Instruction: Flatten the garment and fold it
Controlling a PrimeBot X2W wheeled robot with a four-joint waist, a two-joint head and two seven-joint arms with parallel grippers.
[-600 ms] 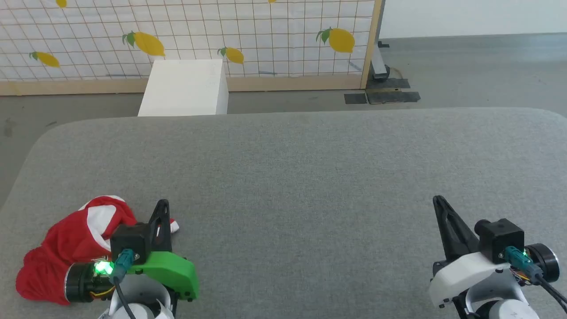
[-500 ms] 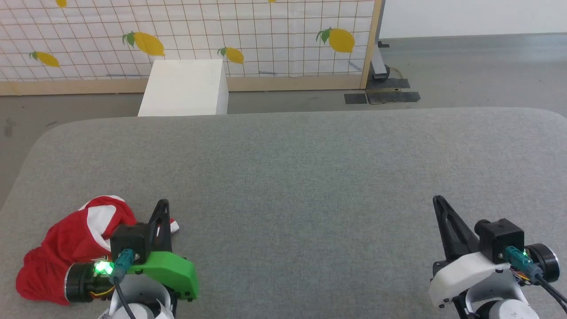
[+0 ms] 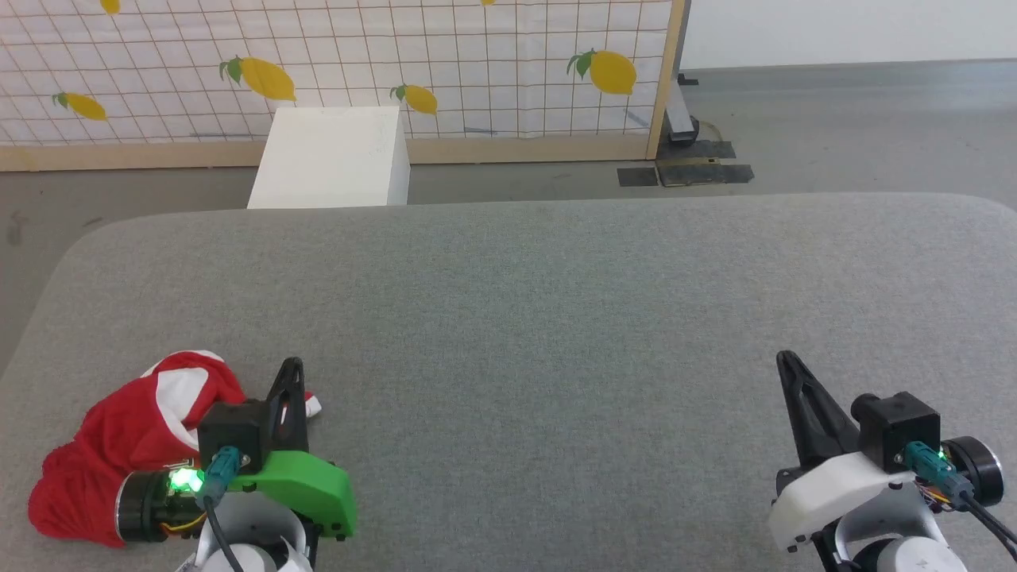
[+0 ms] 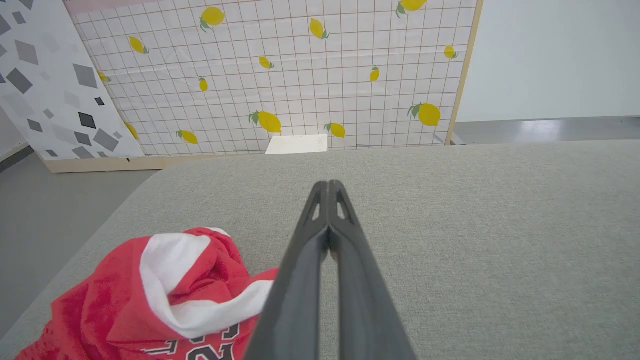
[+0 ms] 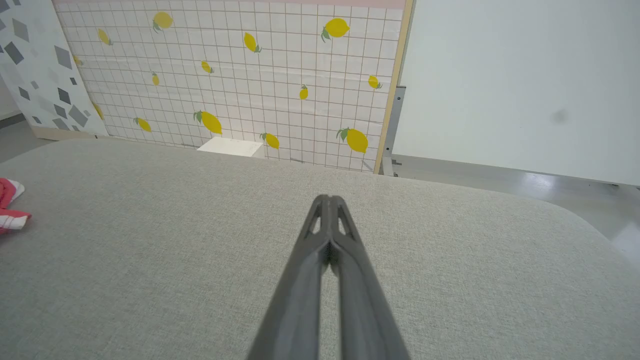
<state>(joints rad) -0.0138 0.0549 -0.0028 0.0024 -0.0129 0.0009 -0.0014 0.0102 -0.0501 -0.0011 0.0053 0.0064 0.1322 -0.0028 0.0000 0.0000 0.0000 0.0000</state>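
Note:
The garment (image 3: 127, 433), red shorts with white trim, lies crumpled in a heap at the near left of the grey table (image 3: 524, 302). In the left wrist view the shorts (image 4: 125, 305) show dark lettering near the bottom edge. My left gripper (image 3: 292, 367) is shut with nothing in it, its fingers just right of the heap and above the table. Far to the right, my right gripper (image 3: 786, 359) is shut and empty over bare table. A corner of the shorts (image 5: 10, 212) peeks in at the left edge of the right wrist view.
A white box (image 3: 330, 159) stands on the floor beyond the table's far edge. Behind it rises a lemon-print grid panel (image 3: 334, 63) with a wooden frame. The table's corners are rounded, and grey floor (image 3: 834, 127) lies around it.

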